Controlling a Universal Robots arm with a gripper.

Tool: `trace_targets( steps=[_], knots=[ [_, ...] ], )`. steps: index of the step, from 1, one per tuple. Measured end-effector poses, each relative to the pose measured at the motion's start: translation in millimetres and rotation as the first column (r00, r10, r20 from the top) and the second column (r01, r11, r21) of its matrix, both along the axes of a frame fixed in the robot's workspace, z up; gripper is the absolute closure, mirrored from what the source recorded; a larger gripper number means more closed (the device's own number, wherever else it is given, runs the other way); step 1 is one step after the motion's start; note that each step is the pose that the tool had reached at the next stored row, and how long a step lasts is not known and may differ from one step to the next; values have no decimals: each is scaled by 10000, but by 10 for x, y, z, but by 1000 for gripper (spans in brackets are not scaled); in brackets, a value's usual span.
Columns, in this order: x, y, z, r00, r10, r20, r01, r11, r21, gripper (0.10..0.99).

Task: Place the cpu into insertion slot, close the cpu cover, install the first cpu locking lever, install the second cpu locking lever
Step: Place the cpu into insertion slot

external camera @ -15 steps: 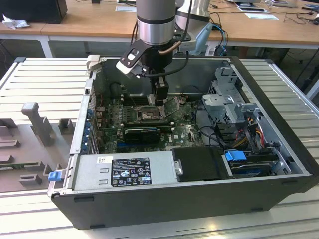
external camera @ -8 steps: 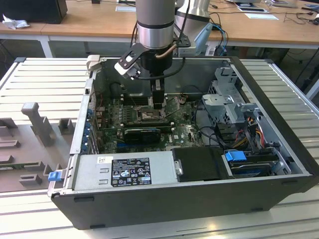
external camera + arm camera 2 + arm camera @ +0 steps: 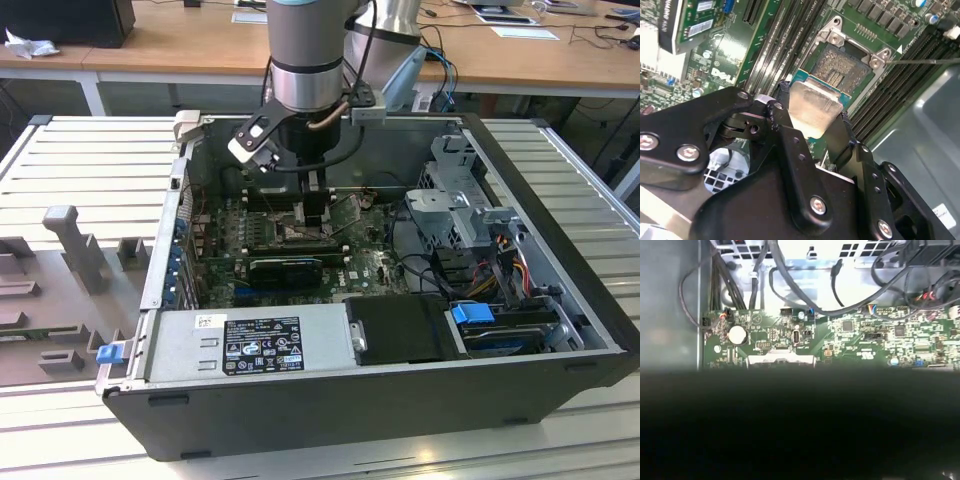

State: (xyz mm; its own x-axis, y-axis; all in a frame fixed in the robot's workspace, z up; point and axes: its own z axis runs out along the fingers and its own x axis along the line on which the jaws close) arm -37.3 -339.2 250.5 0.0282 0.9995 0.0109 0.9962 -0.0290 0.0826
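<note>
Gripper (image 3: pixel 813 111) with both fingers clamped on opposite edges of the cpu (image 3: pixel 815 99), carried flat with its metal top up so it can meet the open insertion slot (image 3: pixel 847 67) squarely (apparently just beside it, not yet seated). The second wrist view gives this grip. The exterior view gives the arm (image 3: pixel 305 60) upright over the circuit board's (image 3: pixel 370 262) far half. The first wrist view gives a cabled board edge.

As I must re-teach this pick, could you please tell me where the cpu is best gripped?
Grip the cpu by two opposite edges, coming from above its flat silver top. It is a thin square plate, so only the edges offer purchase; the tool holds it that way.
</note>
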Motion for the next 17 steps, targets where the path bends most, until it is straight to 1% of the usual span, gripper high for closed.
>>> trace_targets(
  steps=[1, 2, 5, 7, 9, 11, 14, 15, 17],
  knots=[
    [-2, 5, -29, 10000, 49, 1, -49, 10000, 0, 557],
    [-2, 6, -44, 10000, 63, 0, -63, 10000, 0, 557],
    [-2, 6, -64, 9999, 113, 1, -113, 9999, 2, 557],
    [-2, 6, -86, 9997, 262, 0, -262, 9997, 1, 557],
    [-2, 8, -124, 9990, 453, 0, -453, 9990, 1, 557],
    [-2, 21, -160, 9987, 504, 0, -504, 9987, 0, 557],
    [-13, 91, -243, 9987, 518, 0, -518, 9987, 1, 557],
    [-36, 120, -257, 9987, 519, 0, -519, 9987, 0, 557],
    [-78, 148, -290, 9988, 498, 1, -498, 9988, 2, 557]
  ],
)
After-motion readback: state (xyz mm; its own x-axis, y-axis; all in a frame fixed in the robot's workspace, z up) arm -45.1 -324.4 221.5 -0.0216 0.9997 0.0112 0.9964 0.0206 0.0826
